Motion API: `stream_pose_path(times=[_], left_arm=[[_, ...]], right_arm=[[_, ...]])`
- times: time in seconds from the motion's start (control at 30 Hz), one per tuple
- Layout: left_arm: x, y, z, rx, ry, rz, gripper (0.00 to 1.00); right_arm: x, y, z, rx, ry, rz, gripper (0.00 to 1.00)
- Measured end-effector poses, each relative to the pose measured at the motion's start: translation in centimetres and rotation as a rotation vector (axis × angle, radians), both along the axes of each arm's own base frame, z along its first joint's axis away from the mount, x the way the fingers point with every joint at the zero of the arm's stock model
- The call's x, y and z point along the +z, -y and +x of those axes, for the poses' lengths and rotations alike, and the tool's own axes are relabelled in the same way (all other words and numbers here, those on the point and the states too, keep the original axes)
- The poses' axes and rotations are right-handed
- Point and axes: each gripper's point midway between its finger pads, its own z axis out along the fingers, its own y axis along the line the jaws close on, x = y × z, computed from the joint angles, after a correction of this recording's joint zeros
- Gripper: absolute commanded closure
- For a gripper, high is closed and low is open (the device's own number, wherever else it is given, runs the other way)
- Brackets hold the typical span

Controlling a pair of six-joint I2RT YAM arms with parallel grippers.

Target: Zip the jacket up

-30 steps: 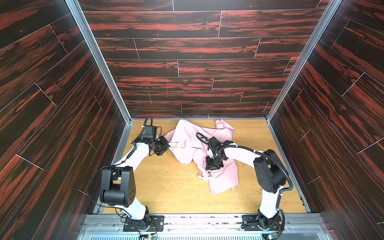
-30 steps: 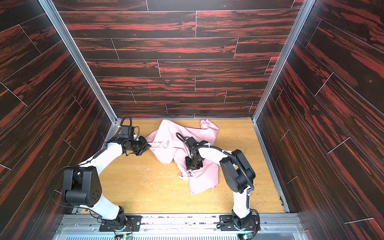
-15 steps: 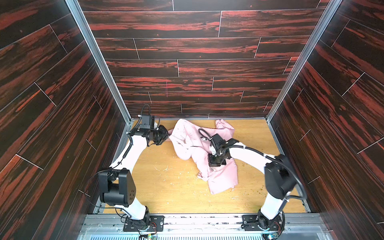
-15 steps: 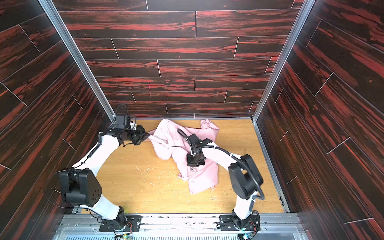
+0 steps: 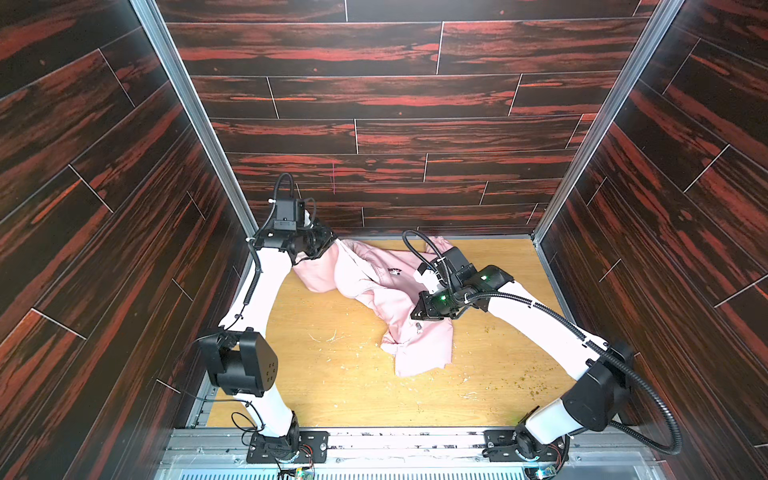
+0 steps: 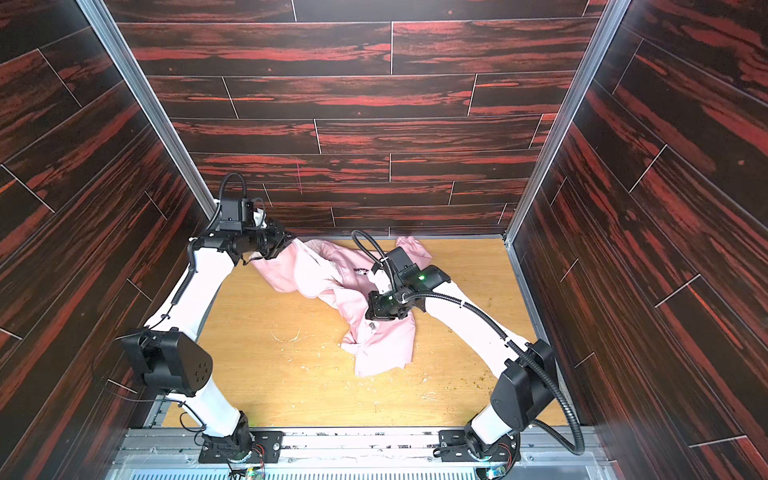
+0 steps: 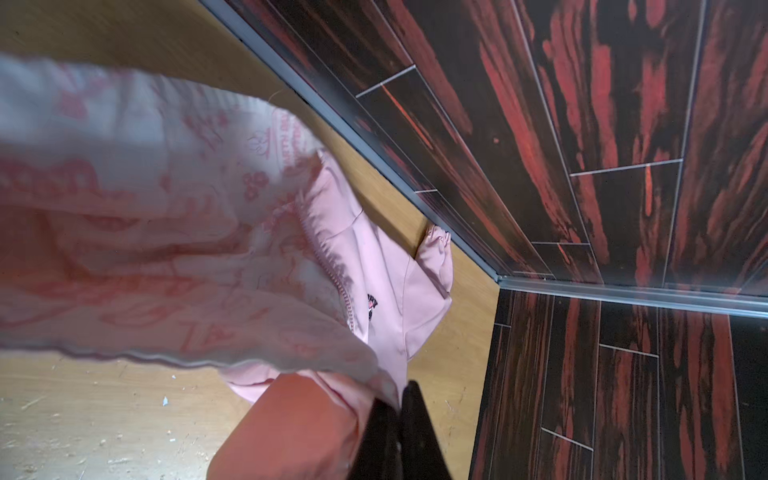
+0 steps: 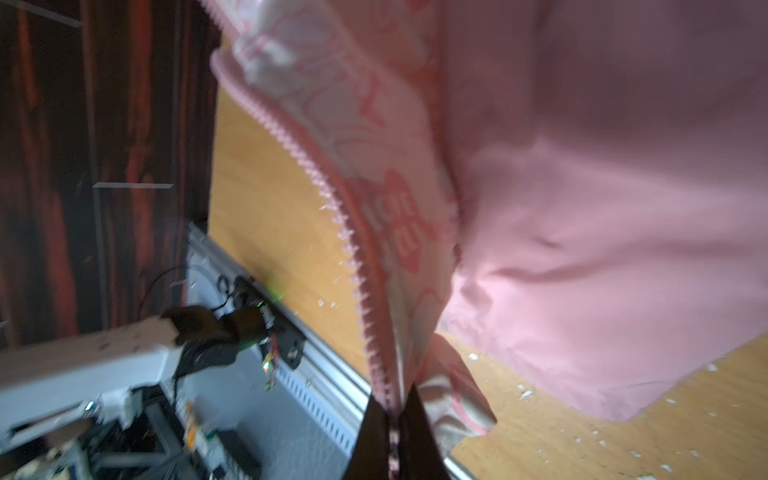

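The light-pink jacket (image 5: 365,274) (image 6: 320,272) lies crumpled across the wooden table, with its dark chest emblem (image 5: 395,271) facing up. My left gripper (image 5: 328,246) (image 6: 286,245) is raised at the far left corner. In the left wrist view this gripper (image 7: 402,390) is shut on a fold of the jacket (image 7: 399,270), and the patterned lining (image 7: 145,208) hangs beside it. My right gripper (image 5: 417,318) (image 6: 371,318) sits over the jacket's middle. The right wrist view shows it (image 8: 399,399) shut on the jacket's front edge, where the zipper teeth (image 8: 332,195) run between the fingers.
Dark wood-pattern walls enclose the table (image 5: 332,374) on three sides; the back wall (image 5: 374,208) is close behind my left gripper. A metal rail (image 5: 374,440) with both arm bases runs along the front edge. Small crumbs (image 5: 532,386) dot the wood.
My left gripper has risen and drawn back toward the far left corner, pulling the jacket out. My right gripper has shut on the zipper edge and risen.
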Motion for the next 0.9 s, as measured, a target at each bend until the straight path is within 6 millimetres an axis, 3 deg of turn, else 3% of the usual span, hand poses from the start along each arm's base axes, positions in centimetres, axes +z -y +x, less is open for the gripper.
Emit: stream_pose_path(times=[0.23,0.5,0.7,0.9], left_arm=[[0.4,-0.5,3.7,0.031,0.008,0.018,1.00],[-1.6,-0.9,7.1,0.054,-0.029,0.045,1.00],[-3.5,-0.6,9.5,0.053,-0.058,0.054,1.00],[-6.7,1.5,11.3,0.018,-0.107,0.064,1.00]], right_arm=[[3.2,-3.2,-4.3,0.168,-0.020,0.110,1.00],[5.0,-4.9,-8.2,0.296,-0.059,0.188,1.00],[2.4,-4.3,-9.5,0.304,-0.122,0.165,1.00],[-0.5,-4.0,-8.8,0.253,-0.155,0.147,1.00]])
